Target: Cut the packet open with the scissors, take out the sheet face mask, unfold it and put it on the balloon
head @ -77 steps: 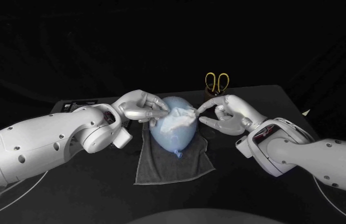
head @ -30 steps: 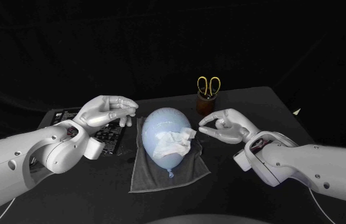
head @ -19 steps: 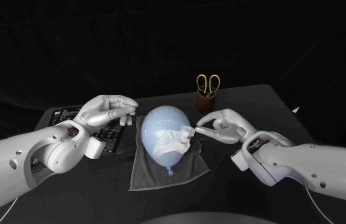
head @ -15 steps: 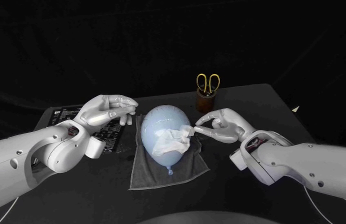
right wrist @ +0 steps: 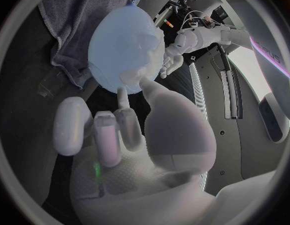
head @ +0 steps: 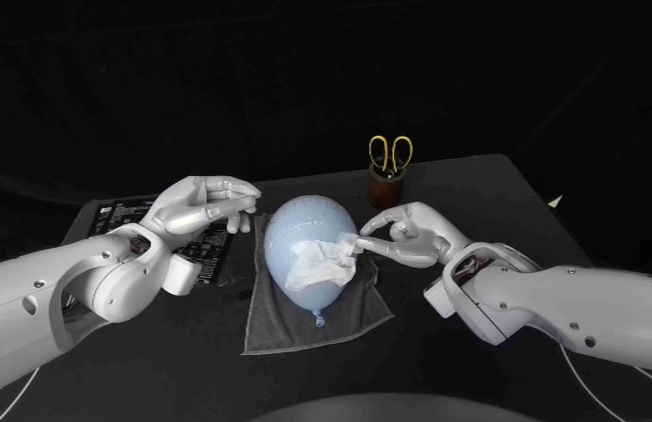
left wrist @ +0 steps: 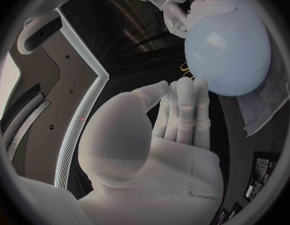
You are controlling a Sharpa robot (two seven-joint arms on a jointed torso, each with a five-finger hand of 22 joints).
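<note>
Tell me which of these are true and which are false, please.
1. The pale blue balloon lies on a grey cloth. True.
2. The left hand holds the yellow-handled scissors. False: they stand in a brown holder at the back of the table.
3. The white sheet mask is spread flat over the whole balloon. False: it sits crumpled on one part of it.
4. The right hand pinches the mask's edge. True.
5. The left hand rests on the balloon. False: it is beside the balloon, apart from it, and holds nothing.
</note>
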